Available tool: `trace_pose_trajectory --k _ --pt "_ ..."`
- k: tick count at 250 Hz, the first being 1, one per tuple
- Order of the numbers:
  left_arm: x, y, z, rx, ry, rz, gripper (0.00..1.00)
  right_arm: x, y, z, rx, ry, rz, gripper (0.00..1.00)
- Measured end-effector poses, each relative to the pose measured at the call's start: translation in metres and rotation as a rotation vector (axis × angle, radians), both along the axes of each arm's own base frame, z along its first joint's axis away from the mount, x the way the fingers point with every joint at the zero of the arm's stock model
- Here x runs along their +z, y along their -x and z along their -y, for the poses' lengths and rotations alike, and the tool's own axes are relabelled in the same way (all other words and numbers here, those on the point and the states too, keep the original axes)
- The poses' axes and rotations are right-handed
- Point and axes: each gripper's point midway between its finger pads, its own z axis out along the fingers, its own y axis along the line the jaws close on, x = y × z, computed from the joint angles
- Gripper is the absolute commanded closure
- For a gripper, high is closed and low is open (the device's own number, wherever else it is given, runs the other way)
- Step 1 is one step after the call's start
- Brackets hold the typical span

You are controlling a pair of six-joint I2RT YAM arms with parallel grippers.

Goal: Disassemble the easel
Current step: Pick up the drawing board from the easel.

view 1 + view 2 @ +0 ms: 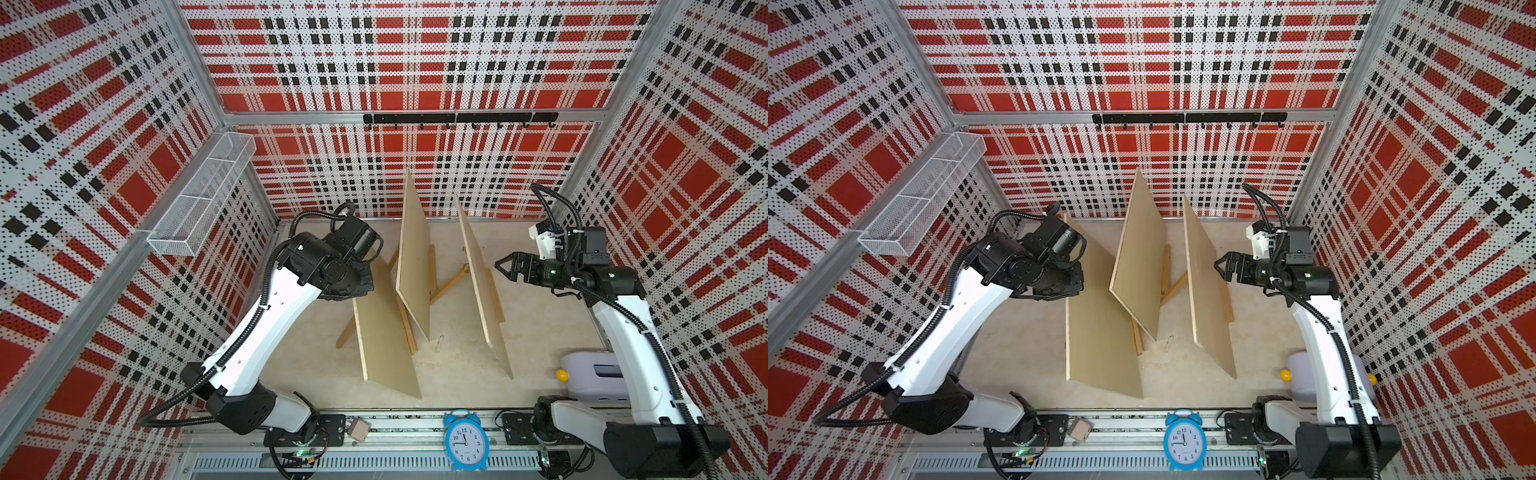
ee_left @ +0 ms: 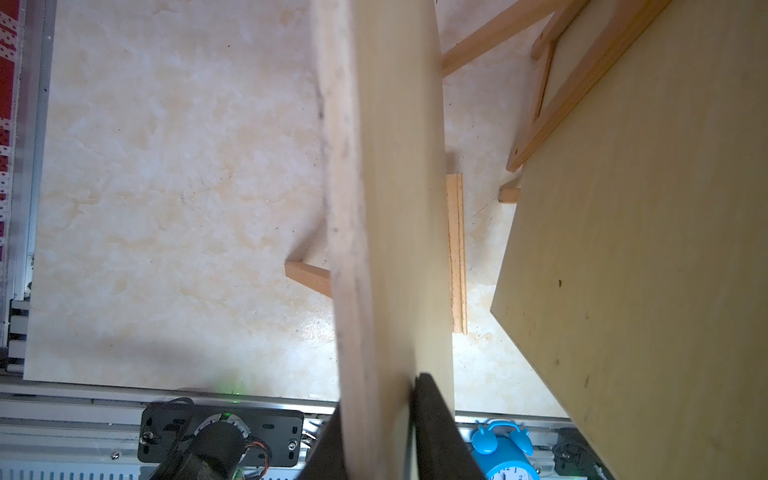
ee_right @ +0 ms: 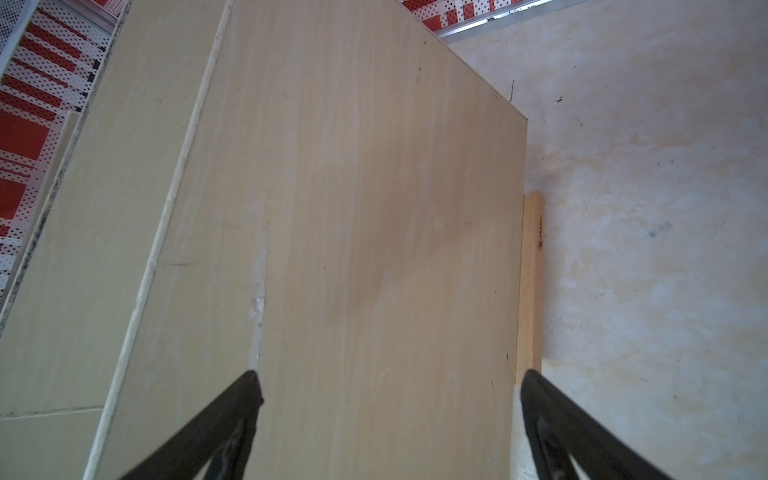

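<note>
Pinching the top edge of the left board point(image 2: 386, 208) in the left gripper point(image 2: 378, 395), jaws set narrow on either face, one finger point(image 2: 432, 415) lying flat against the wood in the left wrist view. Leaning that board on its small wooden easel point(image 2: 309, 276), toward 9 o'clock on the table point(image 1: 299, 374) in both top views. Standing the middle board point(image 1: 413, 266) just beside it at 3 o'clock, and the right board point(image 1: 484, 282) further toward 3 o'clock. Hovering the right gripper point(image 1: 503, 268) at 3 o'clock of the right board, fingers spread wide and holding nothing, near the board's face but apart from it.

Judging the step in hand as lifting the left board off what looks like its easel's ledge point(image 2: 456, 253). Calling for a firm, squared pinch before any pull, since a thin panel held at one edge is likely to swing. Favouring a lift along the board's own lean until the bottom edge clears the ledge. Then carrying it toward 9 o'clock, not toward 3 o'clock, where the middle board's corner is standing close. Watching the light easel, since dragging it along would risk toppling the neighbours. Reserving the right gripper for steadying the frame, if needed.
</note>
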Motion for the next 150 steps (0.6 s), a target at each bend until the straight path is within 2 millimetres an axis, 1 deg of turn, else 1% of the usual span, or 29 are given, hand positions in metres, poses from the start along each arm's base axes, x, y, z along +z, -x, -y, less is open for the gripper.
trace_pose_trajectory --k 9,13,26,39,47,52,62,150 --pt "0.003 -0.001 0.005 0.007 0.033 0.002 0.98 0.001 -0.001 0.000 0.001 0.001 0.003 0.00" --pt "0.004 -0.001 0.007 0.003 0.047 0.005 1.00 0.001 -0.001 0.000 0.001 0.001 0.005 0.00" --pt "0.007 -0.004 0.011 -0.001 0.056 0.022 1.00 0.002 -0.001 0.000 0.002 0.001 0.008 0.00" --pt "0.006 -0.002 0.011 0.004 0.055 0.016 1.00 0.002 -0.001 0.000 0.004 0.002 0.009 0.00" --pt "0.008 -0.001 0.016 0.028 0.104 0.004 1.00 0.002 -0.001 0.000 0.005 0.001 0.009 0.00" --pt "0.012 -0.003 0.019 0.020 0.118 0.022 1.00 0.002 -0.001 -0.001 0.006 0.001 0.009 0.00" --pt "0.015 -0.004 0.019 0.014 0.114 0.033 1.00 0.002 -0.001 -0.001 0.007 0.001 0.011 0.00" --pt "0.014 -0.003 0.017 0.013 0.105 0.028 1.00 0.002 -0.001 -0.001 0.015 0.005 0.015 0.00"
